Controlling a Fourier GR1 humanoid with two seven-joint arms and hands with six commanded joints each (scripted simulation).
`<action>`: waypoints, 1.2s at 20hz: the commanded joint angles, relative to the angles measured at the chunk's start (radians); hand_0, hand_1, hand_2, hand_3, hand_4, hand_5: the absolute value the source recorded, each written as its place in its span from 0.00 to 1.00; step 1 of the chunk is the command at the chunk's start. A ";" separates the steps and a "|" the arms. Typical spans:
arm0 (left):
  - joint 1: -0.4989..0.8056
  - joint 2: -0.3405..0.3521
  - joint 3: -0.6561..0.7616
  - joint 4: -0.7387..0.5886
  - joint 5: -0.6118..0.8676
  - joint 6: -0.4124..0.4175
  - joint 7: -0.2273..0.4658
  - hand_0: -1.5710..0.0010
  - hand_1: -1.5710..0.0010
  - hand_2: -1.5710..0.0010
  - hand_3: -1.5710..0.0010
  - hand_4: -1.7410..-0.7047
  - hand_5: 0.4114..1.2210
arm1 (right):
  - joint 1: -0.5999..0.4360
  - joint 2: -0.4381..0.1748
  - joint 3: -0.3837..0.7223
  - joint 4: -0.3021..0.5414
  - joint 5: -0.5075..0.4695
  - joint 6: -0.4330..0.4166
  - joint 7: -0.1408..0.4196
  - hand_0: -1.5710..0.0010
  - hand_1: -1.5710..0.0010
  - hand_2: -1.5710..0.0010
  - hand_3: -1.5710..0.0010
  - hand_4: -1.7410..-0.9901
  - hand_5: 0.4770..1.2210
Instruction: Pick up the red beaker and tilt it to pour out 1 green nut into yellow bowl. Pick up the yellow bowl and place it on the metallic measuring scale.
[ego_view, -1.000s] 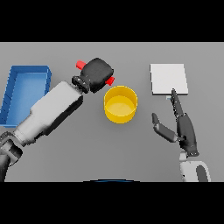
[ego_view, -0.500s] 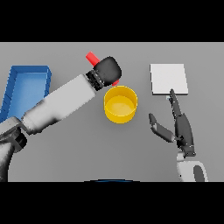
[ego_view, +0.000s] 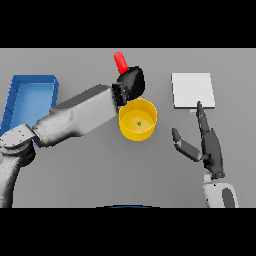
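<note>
My left hand (ego_view: 131, 83) is shut on the red beaker (ego_view: 120, 62), whose red end sticks up and back above the hand, just behind the yellow bowl (ego_view: 138, 120). A small green nut (ego_view: 139, 123) lies inside the bowl. The metallic measuring scale (ego_view: 192, 90) is a flat pale square at the back right. To the right of the bowl, in front of the scale, my right hand (ego_view: 209, 146) is held open with fingers straight and nothing in it.
A blue bin (ego_view: 29, 100) stands at the left side of the table, partly behind my left forearm. My left arm stretches diagonally from lower left toward the bowl.
My left hand has carried the beaker rightward to the bowl's back rim and turned it. A green nut now lies in the bowl. The right hand has barely moved.
</note>
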 joint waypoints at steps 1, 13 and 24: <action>-0.007 -0.001 -0.020 0.000 -0.011 -0.001 -0.001 0.00 0.00 0.00 0.00 0.01 1.00 | 0.002 -0.003 0.002 -0.004 0.007 -0.003 -0.004 1.00 1.00 1.00 1.00 0.78 0.20; -0.205 -0.018 -0.135 0.081 -0.025 0.034 -0.061 0.00 0.00 0.00 0.00 0.02 1.00 | 0.017 0.008 0.009 -0.014 -0.003 0.004 -0.026 1.00 1.00 1.00 1.00 0.79 0.22; -0.421 0.156 0.311 0.466 0.435 0.125 0.065 0.00 0.00 0.00 0.09 0.01 1.00 | -0.011 -0.003 0.022 0.014 0.055 -0.024 -0.022 1.00 1.00 1.00 1.00 0.80 0.22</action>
